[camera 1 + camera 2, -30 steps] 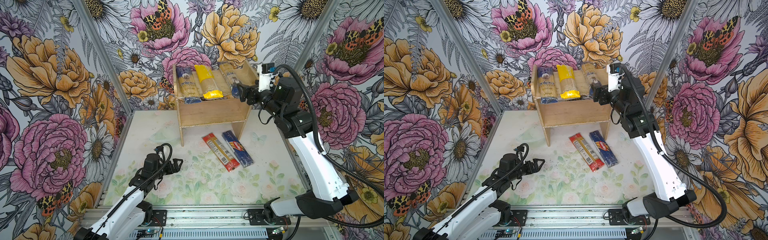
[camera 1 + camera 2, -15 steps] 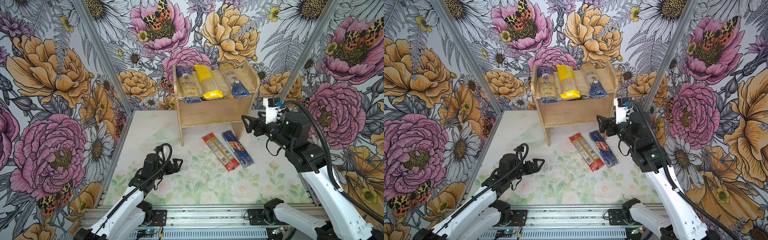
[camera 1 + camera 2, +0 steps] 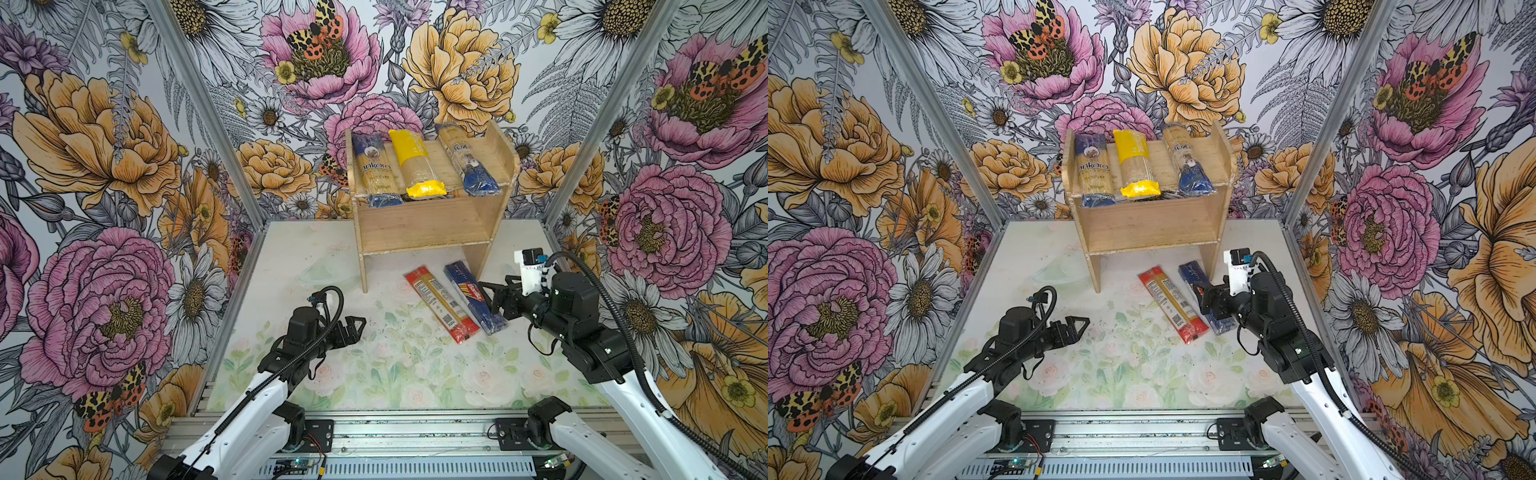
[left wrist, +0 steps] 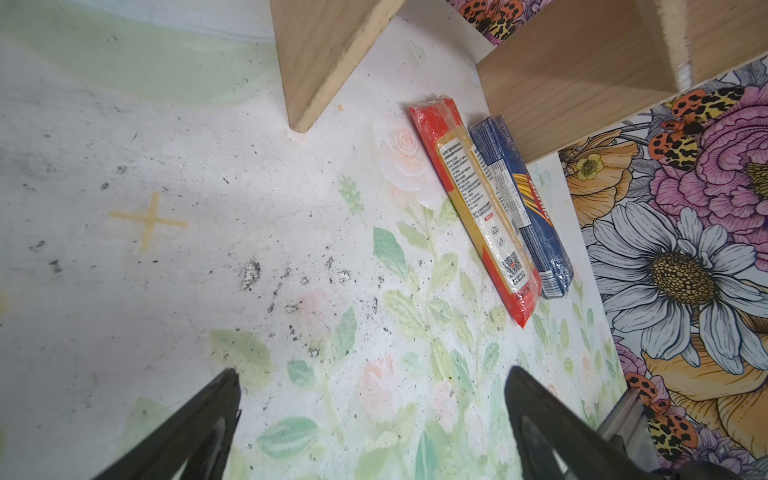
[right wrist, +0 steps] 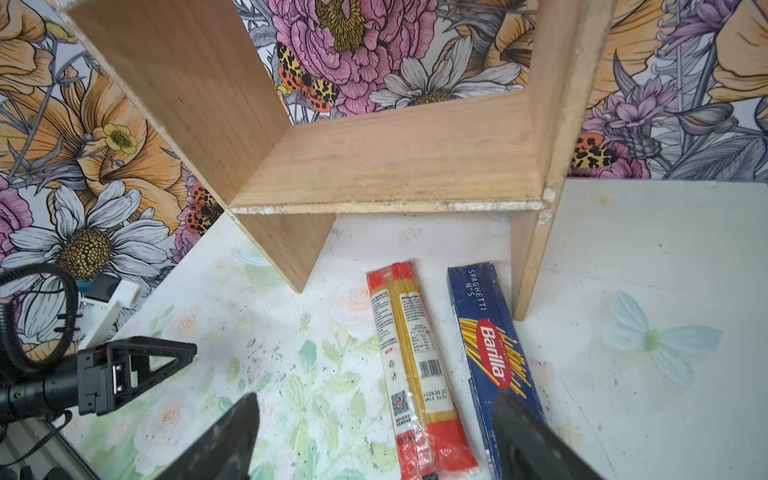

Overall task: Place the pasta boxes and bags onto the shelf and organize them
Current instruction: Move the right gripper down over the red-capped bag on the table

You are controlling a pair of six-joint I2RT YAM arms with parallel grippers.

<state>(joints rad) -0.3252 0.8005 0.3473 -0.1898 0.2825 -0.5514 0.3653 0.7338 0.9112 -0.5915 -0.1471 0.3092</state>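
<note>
On the table [image 3: 365,374] before the shelf [image 3: 424,226], we hold the right gripper [image 3: 490,298], jaws wide and empty, over the red pack [image 5: 411,353] and blue pack [image 5: 490,353], both with long axes square to its closing direction.

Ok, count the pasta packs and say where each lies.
5. On the shelf, top tier: ankara bag, yellow bag, slim blue bag. On the table before it: red pack, Barilla pack.

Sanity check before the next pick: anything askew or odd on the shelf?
Yes: the slimmer blue-ended bag lies slanted on the top tier of the shelf, not parallel to the ankara bag and yellow-ended bag.
</note>
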